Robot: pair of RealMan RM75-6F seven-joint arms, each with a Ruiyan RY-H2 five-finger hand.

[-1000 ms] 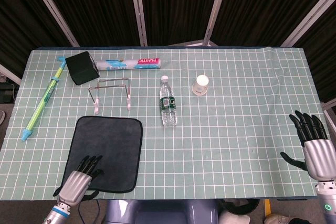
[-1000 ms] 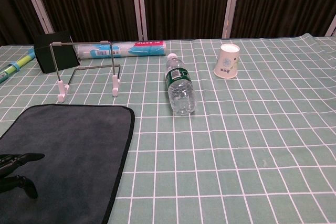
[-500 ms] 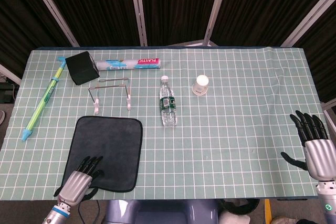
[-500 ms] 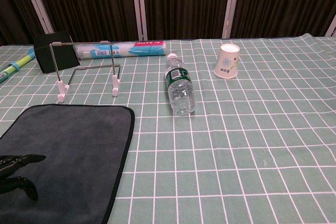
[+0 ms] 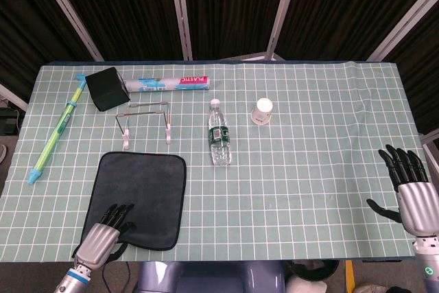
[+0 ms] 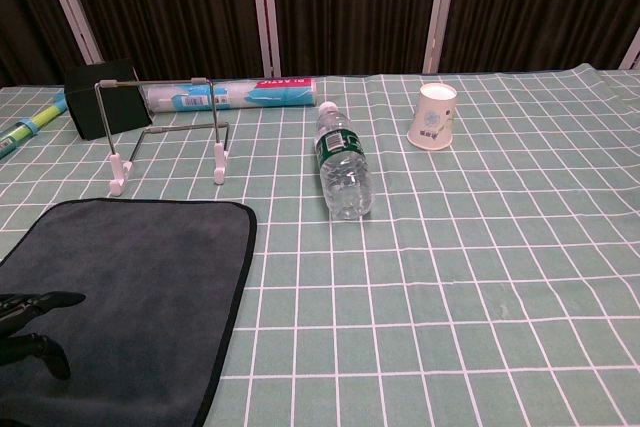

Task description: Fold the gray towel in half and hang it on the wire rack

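Towel [image 5: 142, 199]: gray, lying flat and unfolded on the table [image 5: 309, 169] at its near left. Rounded corners; the near edge reaches almost to the table's front edge.

Rack [image 5: 145, 120]: thin wire frame on pale feet, standing upright just beyond the towel's far edge, apart from it. Nothing hangs on it.

Left hand [image 5: 101, 228]: at the towel's near left corner, palm down, dark fingers [image 5: 120, 212] lying close together and stretched forward over the cloth. The chest view shows fingertips [image 6: 45, 300] above or on the fabric; whether they press it or grip its edge cannot be told. Nothing is seen held.

Right hand [image 5: 411, 190]: at the far right edge of the table, well apart from towel and rack, fingers spread and raised, thumb out to the side, holding nothing.

Bottle [image 5: 219, 134]: clear plastic, green label, white cap, lying on its side near the table's middle, cap pointing away from the robot.

Cup [image 5: 262, 111]: white paper, right of the bottle; in the chest view it stands mouth down.

Box [image 5: 105, 88]: black, at the far left, behind the rack.

Roll [image 5: 167, 84]: tube printed blue, white and red, lying beside the box along the far side.

Stick [image 5: 57, 131]: long, green and blue, lying slantwise near the left edge.
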